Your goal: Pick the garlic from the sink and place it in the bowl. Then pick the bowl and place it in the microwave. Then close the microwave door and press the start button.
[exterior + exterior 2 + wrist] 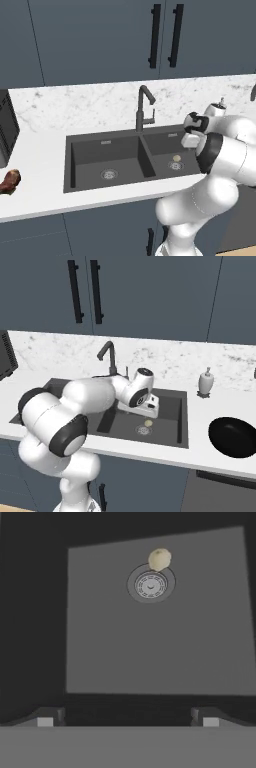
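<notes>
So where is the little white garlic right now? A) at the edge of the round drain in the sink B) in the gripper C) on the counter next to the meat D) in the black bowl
A: the garlic lies on the basin floor at the rim of the round drain in the sink.

no readable text, labels, brands, numbers or signs anywhere, cabinet fronts (100, 40) plain, sink (90, 150) unmarked, soap dispenser (205, 382) without label, microwave (6, 127) edge shows no legible characters
</notes>
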Controlling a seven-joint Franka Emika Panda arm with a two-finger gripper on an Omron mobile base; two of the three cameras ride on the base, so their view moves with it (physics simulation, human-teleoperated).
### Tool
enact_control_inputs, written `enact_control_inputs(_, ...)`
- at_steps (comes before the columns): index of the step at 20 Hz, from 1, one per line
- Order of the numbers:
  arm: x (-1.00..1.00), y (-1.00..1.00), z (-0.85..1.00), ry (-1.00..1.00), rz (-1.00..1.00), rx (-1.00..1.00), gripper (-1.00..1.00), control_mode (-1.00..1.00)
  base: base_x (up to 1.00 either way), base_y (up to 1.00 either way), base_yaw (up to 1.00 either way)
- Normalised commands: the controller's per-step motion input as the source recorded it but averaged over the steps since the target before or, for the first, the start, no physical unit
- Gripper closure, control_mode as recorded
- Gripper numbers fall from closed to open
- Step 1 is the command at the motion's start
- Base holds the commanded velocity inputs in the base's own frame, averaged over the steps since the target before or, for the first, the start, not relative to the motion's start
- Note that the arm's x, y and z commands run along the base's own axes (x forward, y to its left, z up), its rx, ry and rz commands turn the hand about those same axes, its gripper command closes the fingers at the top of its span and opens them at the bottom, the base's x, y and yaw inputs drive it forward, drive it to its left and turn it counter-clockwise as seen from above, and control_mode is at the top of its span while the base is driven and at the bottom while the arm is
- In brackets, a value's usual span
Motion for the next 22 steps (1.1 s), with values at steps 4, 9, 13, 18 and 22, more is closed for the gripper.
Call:
enact_control_inputs(4,0.44,-0.04,-0.37,0.0,0.0,0.0,-1.0,-1.0,0.0,0.0,0.0)
enact_control_inputs(9,0.42,-0.2,-0.21,0.0,0.0,0.03,-1.0,-1.0,0.0,0.0,0.0)
enact_control_inputs(13,0.41,-0.22,-0.18,0.0,0.0,0.05,-1.0,-1.0,0.0,0.0,0.0)
enact_control_inputs(18,0.37,-0.08,-0.31,0.0,0.0,0.01,-1.0,-1.0,0.0,0.0,0.0)
enact_control_inputs(22,0.29,-0.02,-0.38,-0.02,0.0,0.0,-1.0,-1.0,0.0,0.0,0.0)
